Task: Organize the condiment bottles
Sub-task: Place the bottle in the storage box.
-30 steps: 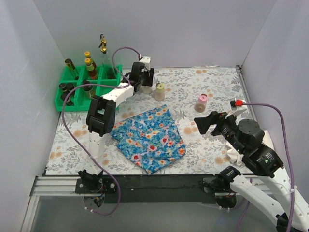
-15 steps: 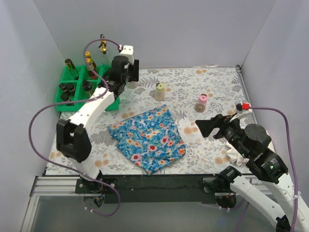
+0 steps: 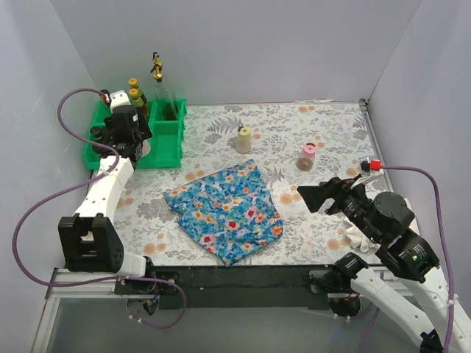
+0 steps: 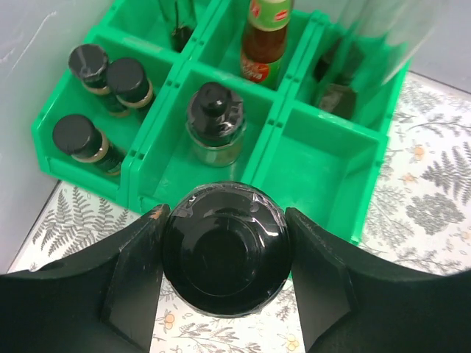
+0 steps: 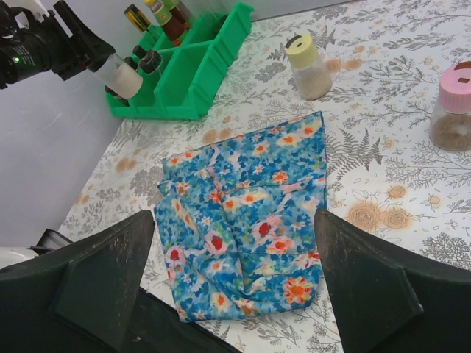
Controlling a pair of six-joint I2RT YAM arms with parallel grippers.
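Note:
My left gripper is shut on a white bottle with a black cap. It holds the bottle above the front edge of the green tray, and the right wrist view shows the white body hanging there. In the tray stand three dark black-capped jars, a knob-topped jar and a red-labelled sauce bottle. A cream bottle and a pink-lidded one stand on the table. My right gripper is open and empty, hovering to the right of the blue floral cloth.
A tall clear gold-topped bottle stands at the back of the tray. The folded blue floral cloth lies mid-table. Grey walls close in on the left, back and right sides. The floral tablecloth covers the table.
My left arm has swung left from the middle back of the table to the tray, carrying the black-capped bottle. The right arm has hardly moved.

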